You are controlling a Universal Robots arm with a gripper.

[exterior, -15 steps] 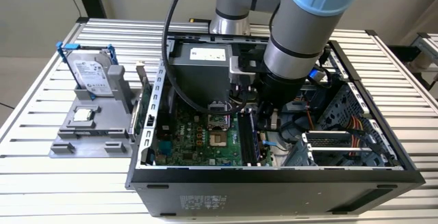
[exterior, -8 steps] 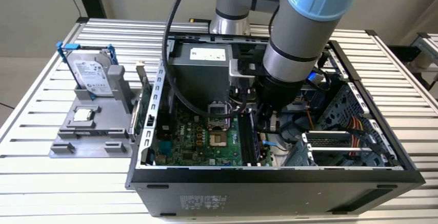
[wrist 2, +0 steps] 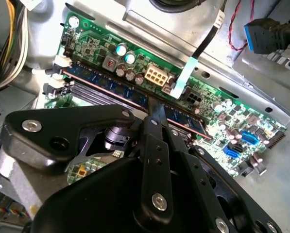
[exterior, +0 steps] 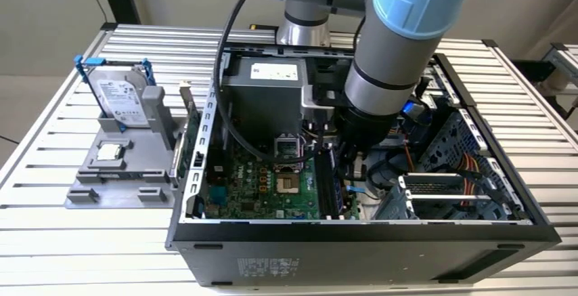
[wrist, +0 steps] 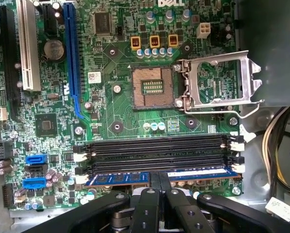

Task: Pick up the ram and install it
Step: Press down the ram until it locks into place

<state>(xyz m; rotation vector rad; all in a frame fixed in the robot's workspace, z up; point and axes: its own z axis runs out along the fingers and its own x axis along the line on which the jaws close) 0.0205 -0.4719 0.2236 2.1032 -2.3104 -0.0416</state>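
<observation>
The ram (wrist: 118,178) is a bluish-green stick lying along the outermost black memory slot of the green motherboard (wrist: 115,111). In the second wrist view the ram (wrist 2: 110,87) runs along the same slot, next to white end clips. My gripper (wrist: 160,187) is shut and empty at the ram's middle, and its black fingers (wrist 2: 157,116) hide that part. In the exterior view my gripper (exterior: 348,167) reaches down inside the open computer case, with the ram (exterior: 338,191) below it. I cannot tell how deep the stick sits in the slot.
Three empty black slots (wrist: 154,148) lie beside the ram. The bare processor socket (wrist: 152,87) has its metal latch (wrist: 217,82) swung open. Cables (wrist: 276,145) hang near the slots' end. Outside the case, a grey holder (exterior: 113,181) carries a hard drive (exterior: 122,99) and a square chip (exterior: 110,152).
</observation>
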